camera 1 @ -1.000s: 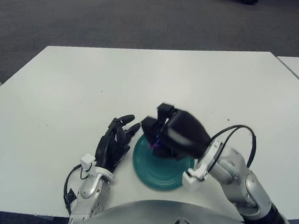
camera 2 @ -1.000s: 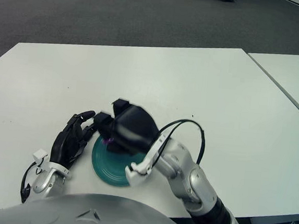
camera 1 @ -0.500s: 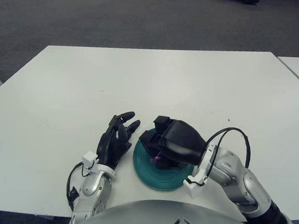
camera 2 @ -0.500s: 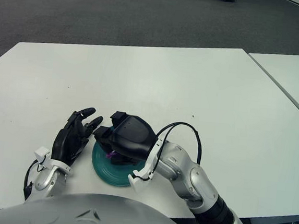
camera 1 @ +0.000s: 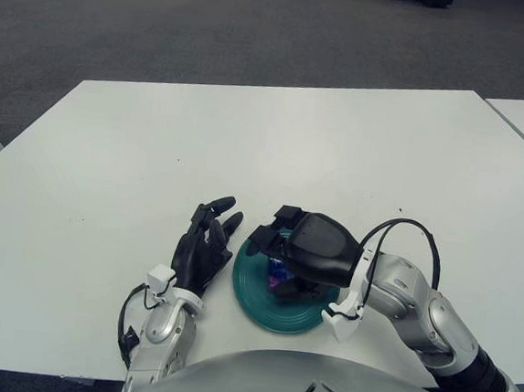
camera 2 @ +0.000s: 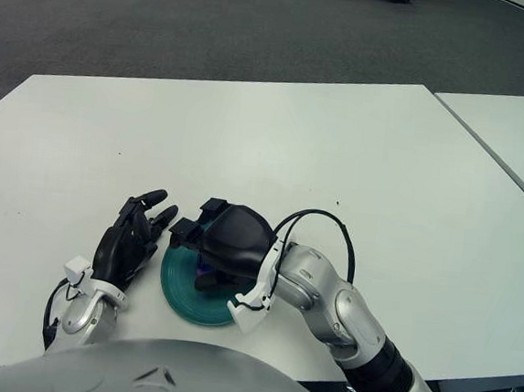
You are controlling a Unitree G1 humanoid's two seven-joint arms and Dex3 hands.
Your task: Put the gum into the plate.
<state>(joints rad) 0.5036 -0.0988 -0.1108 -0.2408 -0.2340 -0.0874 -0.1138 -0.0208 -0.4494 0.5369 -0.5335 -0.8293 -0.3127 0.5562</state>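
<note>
I am holding my right hand (camera 1: 305, 250) low in front of my chest, palm down, forearm running back toward four o'clock and fingers (camera 1: 272, 234) reaching toward ten o'clock; I am resting my left hand (camera 1: 201, 250) at its nine o'clock, fingers loosely spread and pointing toward one o'clock

no readable text, no labels, no brand marks, no numbers on anything in view

Gum (camera 1: 278, 273) mostly hidden under right robot hand (camera 1: 305, 249); grip on it unclear.
</note>
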